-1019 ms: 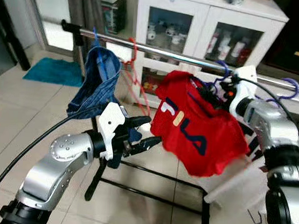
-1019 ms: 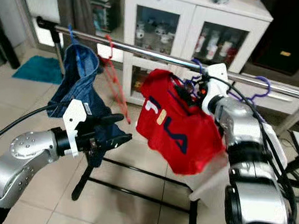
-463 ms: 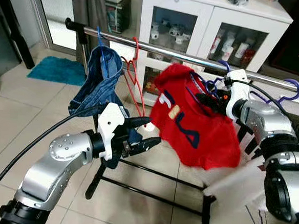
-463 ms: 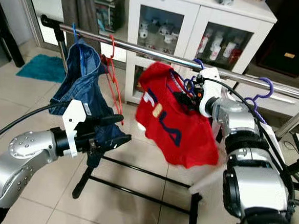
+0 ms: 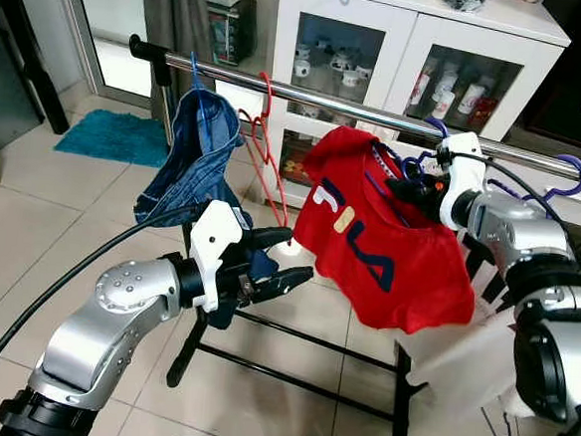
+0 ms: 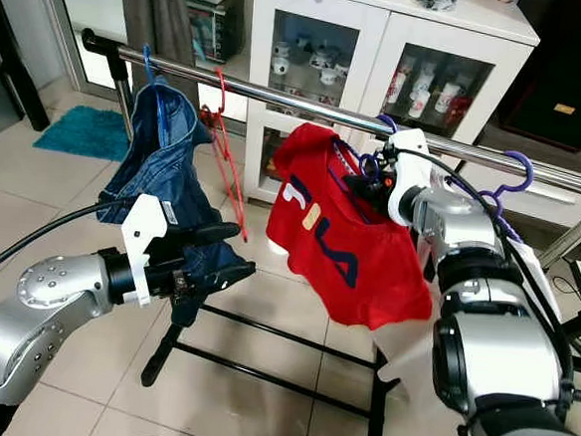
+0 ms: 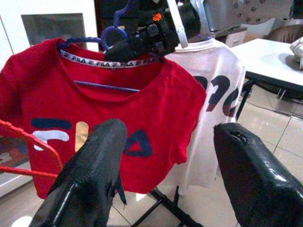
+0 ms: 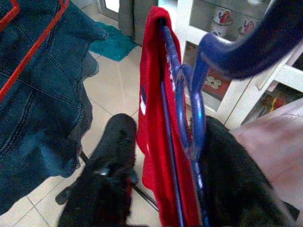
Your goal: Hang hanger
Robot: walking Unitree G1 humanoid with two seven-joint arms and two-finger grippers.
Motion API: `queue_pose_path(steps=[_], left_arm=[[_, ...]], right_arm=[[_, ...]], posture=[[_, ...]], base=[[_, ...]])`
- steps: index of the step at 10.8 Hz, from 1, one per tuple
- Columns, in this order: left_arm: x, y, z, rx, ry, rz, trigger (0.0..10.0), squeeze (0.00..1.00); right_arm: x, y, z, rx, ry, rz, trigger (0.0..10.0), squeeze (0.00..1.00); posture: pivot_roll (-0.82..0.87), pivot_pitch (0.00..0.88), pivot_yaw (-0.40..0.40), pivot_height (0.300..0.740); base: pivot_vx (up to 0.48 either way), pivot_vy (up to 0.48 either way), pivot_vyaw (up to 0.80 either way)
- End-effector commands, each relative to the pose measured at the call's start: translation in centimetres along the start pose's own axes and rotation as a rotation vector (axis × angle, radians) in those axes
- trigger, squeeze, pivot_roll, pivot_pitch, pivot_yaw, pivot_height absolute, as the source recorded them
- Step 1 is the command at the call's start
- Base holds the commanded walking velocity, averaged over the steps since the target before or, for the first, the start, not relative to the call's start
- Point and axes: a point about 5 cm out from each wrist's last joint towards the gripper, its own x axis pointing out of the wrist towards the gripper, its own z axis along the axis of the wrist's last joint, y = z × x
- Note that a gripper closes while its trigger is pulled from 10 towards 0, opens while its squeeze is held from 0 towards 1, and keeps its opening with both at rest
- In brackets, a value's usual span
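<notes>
— Where's the hanger?

— My right claw [image 5: 404,189] is open around the blue hanger [image 8: 189,118], just under the steel rail [image 5: 377,118]. The red shirt [image 5: 383,244] drapes from it.

— And your left?

— My left claw [image 5: 289,261] hangs released, in front of the denim garment [image 5: 197,157] and beside the red hanger [image 5: 266,146].
</notes>
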Motion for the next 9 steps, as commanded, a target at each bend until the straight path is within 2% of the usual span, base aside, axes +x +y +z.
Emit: queue_pose_path(steps=[1, 9], left_arm=[[0.25, -0.16, 0.62, 0.028, -0.009, -0.023, 10.0, 0.0], [0.22, -0.14, 0.56, 0.038, 0.0, -0.035, 10.0, 0.0]], right_arm=[[-0.22, -0.41, 0.45, 0.011, -0.019, -0.021, 0.0, 0.0], [-0.13, -0.55, 0.21, 0.028, -0.015, -0.042, 0.0, 0.0]], posture=[[0.09, 0.0, -0.078, 0.74], [0.09, 0.0, -0.075, 0.74]], base=[[0.0, 0.0, 0.0], [0.0, 0.0, 0.0]])
